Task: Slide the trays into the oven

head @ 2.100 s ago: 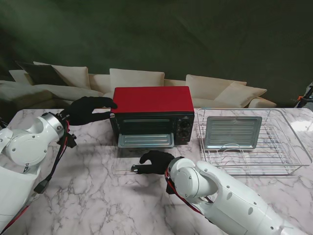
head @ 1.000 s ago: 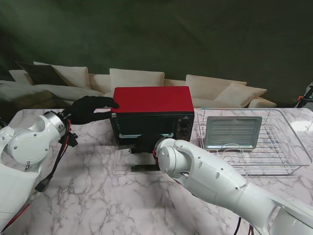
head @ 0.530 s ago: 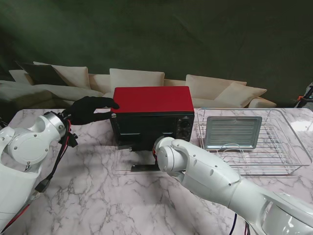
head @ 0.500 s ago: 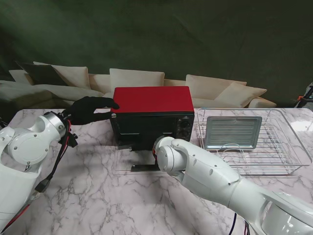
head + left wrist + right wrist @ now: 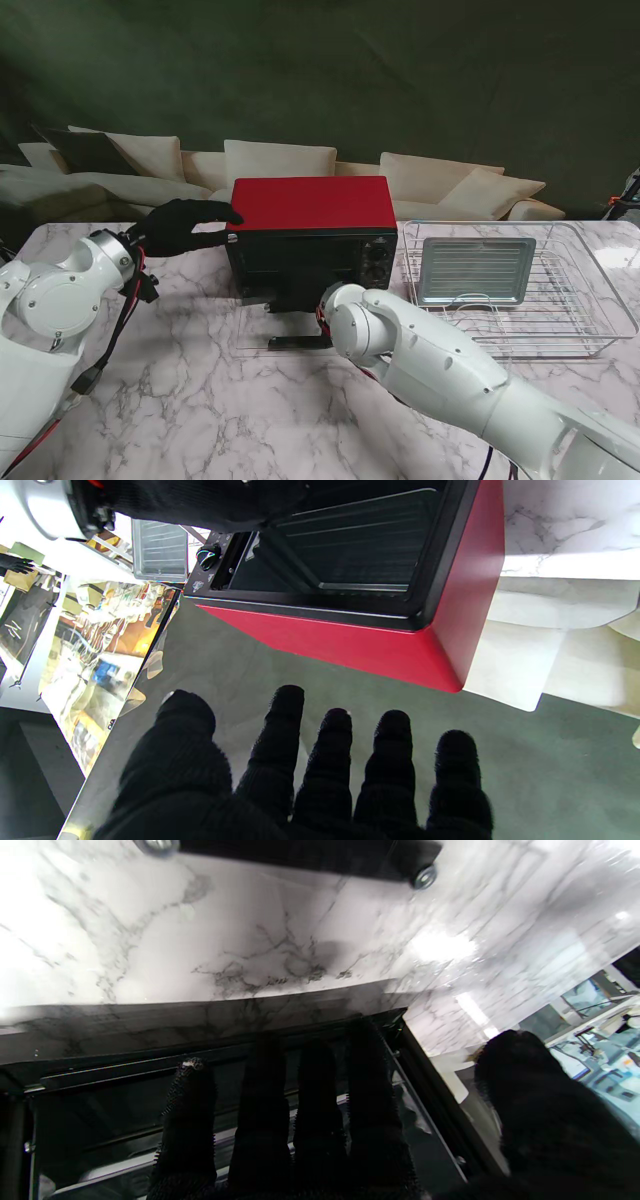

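We take the red oven [image 5: 312, 235] as our landmark: it stands on the marble table [image 5: 190, 400] with its glass door [image 5: 300, 325] folded down flat toward us. Our left hand [image 5: 185, 225] rests against the oven's upper left corner, black-gloved, fingers [image 5: 330, 760] stretched out and slightly spread, holding nothing. Our right hand [image 5: 310, 1120] reaches into the oven's front opening; in the stand's view it is mostly hidden behind its own white forearm [image 5: 420, 355]. The right wrist view shows its four fingers [image 5: 365, 1100] straight and side by side, the thumb held apart, lying over the oven's dark interior with no object between them. Inside the oven, the left wrist view shows wire rails and a flat shelf [image 5: 360, 555]; we cannot tell whether that is a tray already pushed in. To the right of the oven sits a wire rack [image 5: 590, 310], and in it lies one metal tray [image 5: 475, 270], well apart from both hands.
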Motion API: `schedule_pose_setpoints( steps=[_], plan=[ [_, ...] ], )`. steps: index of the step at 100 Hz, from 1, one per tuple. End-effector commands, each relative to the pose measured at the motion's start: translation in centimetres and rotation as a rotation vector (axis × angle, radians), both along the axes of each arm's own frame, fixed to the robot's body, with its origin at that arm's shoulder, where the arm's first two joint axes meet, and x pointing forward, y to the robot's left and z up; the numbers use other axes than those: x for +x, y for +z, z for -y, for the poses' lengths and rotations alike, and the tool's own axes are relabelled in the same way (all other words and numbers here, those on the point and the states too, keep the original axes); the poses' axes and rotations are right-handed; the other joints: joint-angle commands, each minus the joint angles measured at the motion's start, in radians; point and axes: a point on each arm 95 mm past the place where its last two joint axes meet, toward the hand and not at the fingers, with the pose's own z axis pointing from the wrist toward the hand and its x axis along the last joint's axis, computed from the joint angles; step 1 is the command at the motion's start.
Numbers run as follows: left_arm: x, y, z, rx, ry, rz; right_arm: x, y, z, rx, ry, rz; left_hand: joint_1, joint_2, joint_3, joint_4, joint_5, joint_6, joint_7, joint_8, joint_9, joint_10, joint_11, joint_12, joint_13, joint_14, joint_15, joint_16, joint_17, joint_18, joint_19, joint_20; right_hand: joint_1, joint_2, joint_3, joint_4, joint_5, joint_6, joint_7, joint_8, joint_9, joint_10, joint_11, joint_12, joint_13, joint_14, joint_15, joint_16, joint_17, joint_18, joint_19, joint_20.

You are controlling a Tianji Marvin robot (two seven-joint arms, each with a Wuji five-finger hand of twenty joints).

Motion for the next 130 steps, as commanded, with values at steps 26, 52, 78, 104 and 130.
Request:
schedule_pose_setpoints(
  steps=[26,52,78,104,130],
  plan=[
    [0.0,0.0,0.0,0.009,-0.001,-0.009,-4.3,1.2,4.4,0.045,0.072,0.002,-0.012,0.042,-0.032,-0.018,0.017,0.011,-0.009,0.010,0.020,0.009,-0.003,0.007,-0.005,0.007,-0.008,0.009,-0.008,-0.001,-0.007,0.009,-0.026,0.042,-0.052,-0.006,-0.023,-0.040,-0.005,0.012,-0.025,0.027,0.006,0.009,-0.040,0.020,-0.001,0.016,-0.016,0.026,0.001,0.068],
    [0.0,-0.1,0.0,0.007,0.004,-0.008,-8.2,3.7,8.7,0.107,0.106,0.053,-0.011,0.043,-0.032,-0.017,0.018,0.010,-0.009,0.010,0.020,0.008,-0.003,0.008,-0.004,0.006,-0.007,0.009,-0.008,-0.001,-0.007,0.009,-0.002,0.054,-0.095,0.003,-0.010,-0.035,-0.027,0.007,-0.016,0.039,-0.009,0.003,-0.034,0.030,-0.013,0.010,-0.009,0.029,-0.012,0.083],
    [0.0,-0.3,0.1,0.002,0.010,-0.016,-10.2,5.3,13.5,0.144,0.058,0.197,-0.010,0.043,-0.032,-0.017,0.018,0.011,-0.009,0.010,0.021,0.008,-0.002,0.008,-0.005,0.007,-0.008,0.009,-0.009,0.001,-0.008,0.009,0.032,0.051,-0.112,0.017,0.079,-0.040,-0.028,0.008,0.060,0.047,-0.018,-0.007,0.028,0.043,-0.041,-0.011,0.017,0.056,-0.037,0.068],
    [0.3,-0.6,0.4,0.004,0.007,-0.018,-8.6,7.7,18.3,0.070,-0.004,0.384,-0.010,0.043,-0.032,-0.017,0.019,0.011,-0.009,0.010,0.020,0.007,-0.003,0.008,-0.004,0.006,-0.008,0.009,-0.009,0.001,-0.008,0.009,0.035,0.036,-0.110,0.021,0.087,-0.045,-0.042,0.006,0.073,0.042,-0.030,-0.012,0.054,0.043,-0.062,-0.024,0.036,0.064,-0.037,0.057],
    [0.2,-0.7,0.4,0.002,0.009,-0.015,-5.1,10.3,21.8,0.004,-0.053,0.559,-0.010,0.043,-0.032,-0.017,0.020,0.010,-0.008,0.010,0.021,0.008,-0.002,0.008,-0.004,0.008,-0.007,0.009,-0.008,0.000,-0.007,0.009,0.027,0.038,-0.107,0.023,0.095,-0.058,-0.034,0.012,0.087,0.029,-0.029,-0.011,0.079,0.033,-0.070,-0.028,0.067,0.063,-0.027,0.046]
  ],
)
